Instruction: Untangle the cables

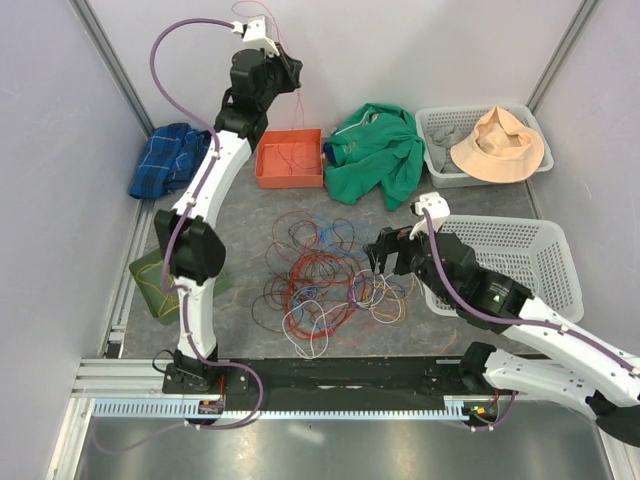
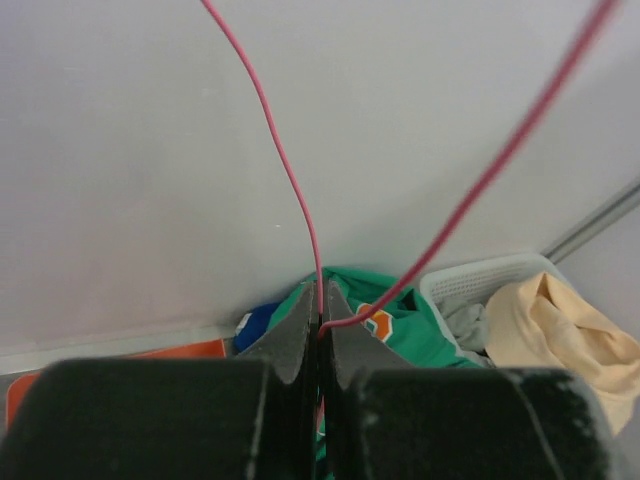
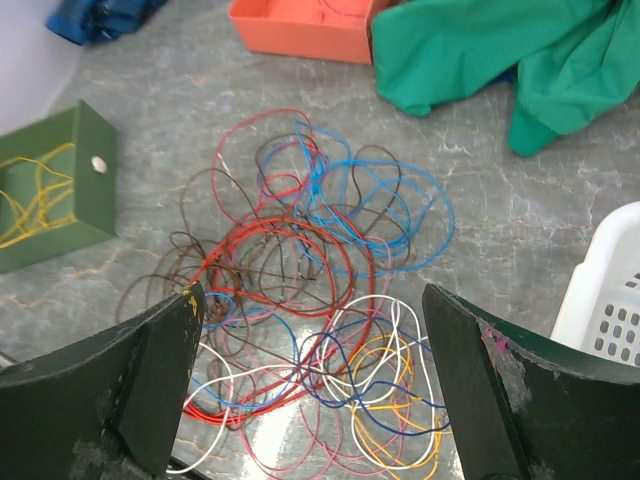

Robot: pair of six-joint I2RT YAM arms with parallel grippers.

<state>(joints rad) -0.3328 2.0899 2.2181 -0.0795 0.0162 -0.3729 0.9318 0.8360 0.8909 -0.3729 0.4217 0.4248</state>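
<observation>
The cables [image 1: 325, 280] lay in a loose heap on the desk [image 1: 245, 215] between the 2 arms. The right tool [image 1: 378, 255] hung just over the heap's right edge, and in its own view the loops filled the gap between its fingers [image 3: 160, 370]. The heap had no single heading: red, blue, brown, white and yellow loops curled every way and crossed one another. The right tool's jaws stood wide apart, holding and touching nothing

The left tool [image 2: 320, 300] was raised high at the far side, above the orange tray [image 1: 268, 178], well apart from the heap. Its jaws were pressed together on 1 pink cable [image 2: 290, 170], whose 2 strands rose from the pinch, 1 curving up and left, the other slanting up and right

Yellow cables lay in the green box [image 3: 85, 140] left of the heap
</observation>
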